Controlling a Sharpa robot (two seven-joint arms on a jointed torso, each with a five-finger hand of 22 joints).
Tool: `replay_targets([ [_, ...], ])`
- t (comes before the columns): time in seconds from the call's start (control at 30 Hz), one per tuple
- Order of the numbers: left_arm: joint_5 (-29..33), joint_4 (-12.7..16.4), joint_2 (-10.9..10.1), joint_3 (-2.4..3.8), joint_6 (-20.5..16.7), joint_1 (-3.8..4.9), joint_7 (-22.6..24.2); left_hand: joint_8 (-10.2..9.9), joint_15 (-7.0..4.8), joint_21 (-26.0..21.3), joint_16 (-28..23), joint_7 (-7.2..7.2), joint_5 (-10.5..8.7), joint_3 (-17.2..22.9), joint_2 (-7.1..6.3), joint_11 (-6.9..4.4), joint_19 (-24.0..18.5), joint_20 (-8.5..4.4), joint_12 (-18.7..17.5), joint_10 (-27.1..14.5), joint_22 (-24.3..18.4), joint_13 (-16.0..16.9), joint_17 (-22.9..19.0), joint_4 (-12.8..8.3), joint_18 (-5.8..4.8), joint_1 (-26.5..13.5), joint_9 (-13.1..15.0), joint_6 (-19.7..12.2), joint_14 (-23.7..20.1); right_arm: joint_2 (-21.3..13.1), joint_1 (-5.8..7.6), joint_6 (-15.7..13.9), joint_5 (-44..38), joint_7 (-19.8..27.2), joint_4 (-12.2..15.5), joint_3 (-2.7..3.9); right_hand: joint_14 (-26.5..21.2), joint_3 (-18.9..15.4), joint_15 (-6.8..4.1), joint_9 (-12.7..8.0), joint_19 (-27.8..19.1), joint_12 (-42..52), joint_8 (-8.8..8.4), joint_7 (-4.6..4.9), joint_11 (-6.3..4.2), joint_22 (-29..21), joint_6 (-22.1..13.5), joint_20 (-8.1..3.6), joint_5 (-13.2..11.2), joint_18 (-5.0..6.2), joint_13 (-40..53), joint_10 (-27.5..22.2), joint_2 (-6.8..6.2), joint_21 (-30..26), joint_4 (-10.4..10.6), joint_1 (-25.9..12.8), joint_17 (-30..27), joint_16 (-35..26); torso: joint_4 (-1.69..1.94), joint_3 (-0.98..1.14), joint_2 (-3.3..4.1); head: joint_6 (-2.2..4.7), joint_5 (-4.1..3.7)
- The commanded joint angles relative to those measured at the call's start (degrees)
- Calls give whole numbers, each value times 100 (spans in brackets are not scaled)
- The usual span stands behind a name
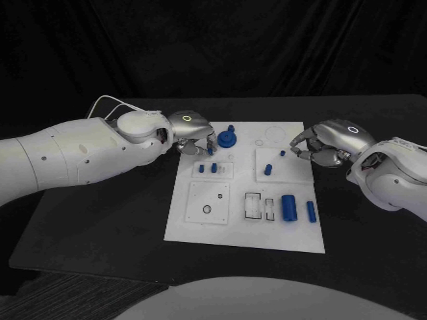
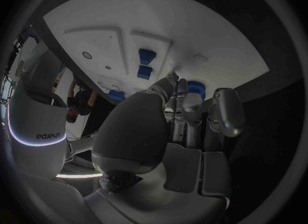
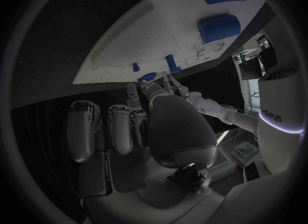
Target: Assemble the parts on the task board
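The white task board (image 1: pixel 199 227) lies mid-table. My left hand (image 1: pixel 193 137) hovers over its far left corner, fingers curled down right beside a round blue part with a knob (image 1: pixel 228 139). In the left wrist view that part (image 2: pixel 195 87) peeks out behind the fingertips (image 2: pixel 183 93); whether they touch it I cannot tell. My right hand (image 1: pixel 319 145) sits at the board's far right edge, fingers pointing at a small blue peg (image 1: pixel 282 153) and a little apart from it, holding nothing. Two short pegs (image 1: pixel 208 168) and one taller peg (image 1: pixel 268 169) stand in the middle row.
A thick blue cylinder (image 1: pixel 289 207) and a slim blue bar (image 1: pixel 311 211) lie at the board's near right, beside two rectangular slots (image 1: pixel 254 206). The near left block has two small holes (image 1: pixel 208 208). Black table (image 1: pixel 98 227) surrounds the board.
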Motion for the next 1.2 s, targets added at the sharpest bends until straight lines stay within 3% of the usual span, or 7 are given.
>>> replay_targets([
  [0.03,0,22,-3,5,-118,-9,-13,-19,5,-26,-32,11,-14,26,30,6,-57,-1,-27,20,861,-6,-19,5,-49,16,5,4,-53,3,-14,20,-18,-85,1,4,412,41,20,2,267,20,-27,5,35,1267,23,2,34,47,1509,610,9,-21,8,56,431,-23,-7,-1,1,-1,6],
  [1.2,0,-7,55,4,129,-128,-41,-54,15,-152,-139,20,-12,28,24,15,-122,1,-56,40,829,-21,-203,17,-27,4,-7,-28,-167,24,-48,62,-18,-99,-24,4,410,62,21,0,261,20,-36,7,36,1263,20,3,35,50,1509,610,14,-34,0,62,421,-27,-3,4,5,-1,18],
])
